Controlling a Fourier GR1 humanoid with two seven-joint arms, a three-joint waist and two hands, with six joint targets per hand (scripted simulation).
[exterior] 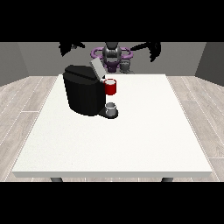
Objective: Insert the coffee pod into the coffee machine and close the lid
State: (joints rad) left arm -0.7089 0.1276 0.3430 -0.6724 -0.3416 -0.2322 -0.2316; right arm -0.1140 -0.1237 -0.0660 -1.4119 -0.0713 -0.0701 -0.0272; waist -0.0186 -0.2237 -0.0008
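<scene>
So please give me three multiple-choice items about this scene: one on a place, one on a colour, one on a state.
1. Where on the table does the coffee machine stand?
A. View's left, far half
B. View's right, near edge
C. Centre front

2. What colour is the pod holder?
A. Blue
B. Red
C. Green

3. How is the lid?
A. Shut flat
B. Raised open
C. Lying on the table

Answers:
1 A, it sits left of centre, nearer the robot.
2 B, the holder shows red.
3 B, the grey lid tilts upward.
</scene>
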